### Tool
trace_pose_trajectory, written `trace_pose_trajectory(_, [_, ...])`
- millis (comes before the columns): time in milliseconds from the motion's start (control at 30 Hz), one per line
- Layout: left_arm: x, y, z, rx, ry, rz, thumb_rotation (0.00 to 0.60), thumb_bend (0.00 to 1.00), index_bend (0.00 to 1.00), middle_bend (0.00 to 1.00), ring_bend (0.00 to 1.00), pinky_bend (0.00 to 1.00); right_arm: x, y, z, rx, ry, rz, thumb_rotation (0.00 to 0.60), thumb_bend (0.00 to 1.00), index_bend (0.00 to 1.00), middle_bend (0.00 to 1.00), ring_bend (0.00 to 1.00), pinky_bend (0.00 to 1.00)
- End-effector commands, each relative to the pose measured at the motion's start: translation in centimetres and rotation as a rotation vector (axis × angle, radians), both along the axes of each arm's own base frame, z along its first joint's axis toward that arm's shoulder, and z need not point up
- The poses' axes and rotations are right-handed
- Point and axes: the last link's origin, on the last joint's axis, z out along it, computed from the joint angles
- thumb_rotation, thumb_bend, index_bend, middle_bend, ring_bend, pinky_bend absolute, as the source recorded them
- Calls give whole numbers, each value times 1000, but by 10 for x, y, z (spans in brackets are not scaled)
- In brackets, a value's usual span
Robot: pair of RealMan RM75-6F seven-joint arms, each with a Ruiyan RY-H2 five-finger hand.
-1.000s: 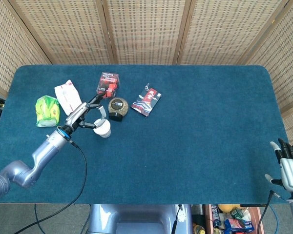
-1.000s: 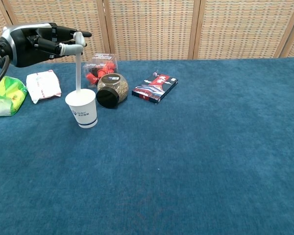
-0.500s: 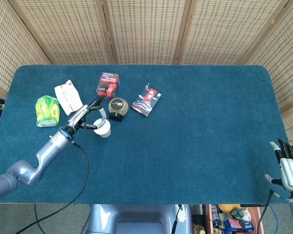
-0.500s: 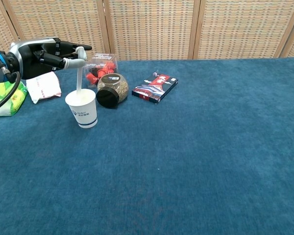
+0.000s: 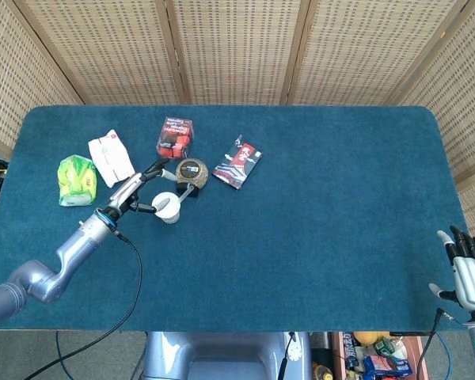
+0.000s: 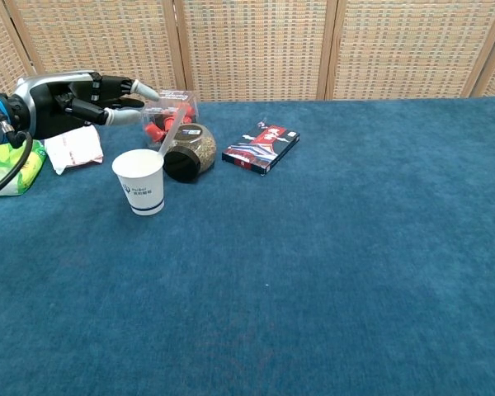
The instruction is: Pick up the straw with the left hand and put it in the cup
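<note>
The white paper cup stands upright on the blue table. The pale straw leans out of it, tilted toward the jar on its right. My left hand hovers just left of and above the cup with its fingers spread and nothing in them. My right hand shows only in the head view, at the table's near right corner, fingers apart and empty.
A round jar of brown bits lies right beside the cup. Behind it sits a clear box of red pieces. A dark packet, a white pouch and a green bag lie nearby.
My left hand has let go of the straw and opened. The straw, held upright over the cup before, now sits in it and leans to the right.
</note>
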Motion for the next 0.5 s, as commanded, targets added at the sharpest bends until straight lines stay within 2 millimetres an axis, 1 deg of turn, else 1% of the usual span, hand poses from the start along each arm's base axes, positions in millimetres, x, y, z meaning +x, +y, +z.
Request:
trace_pose_trajectory(33, [-1, 0, 2, 12, 0, -6, 600, 388, 92, 0, 0, 0, 0, 0, 0, -1, 0, 1, 600, 0, 0, 0, 0, 0])
trace_pose_trajectory(67, [-2, -1, 3, 16, 0, -9, 600, 383, 38, 0, 0, 0, 1, 0, 0, -1, 0, 3, 600, 0, 0, 0, 0, 0])
trace_pose_trajectory(100, [-2, -2, 4, 19, -2, -12, 600, 376, 6, 0, 0, 0, 1, 0, 0, -2, 0, 4, 600, 0, 0, 0, 0, 0])
trace_pose_trajectory(233, [-2, -5, 15, 59, -32, -27, 600, 366, 0, 0, 0, 0, 2, 1, 1, -3, -2, 10, 600, 0, 0, 0, 0, 0])
trace_pose_trajectory(333, [-3, -8, 27, 92, -39, -47, 600, 366, 0, 0, 0, 0, 3, 2, 1, -4, -5, 14, 600, 0, 0, 0, 0, 0])
trace_pose_trajectory(433, [-6, -16, 44, 153, -6, -85, 600, 338, 0, 0, 0, 0, 4, 2, 2, -5, -8, 18, 600, 0, 0, 0, 0, 0])
trace_pose_trajectory(500, [-13, -24, 59, 219, 74, -121, 600, 296, 0, 0, 0, 0, 5, 3, 2, -8, -10, 23, 600, 0, 0, 0, 0, 0])
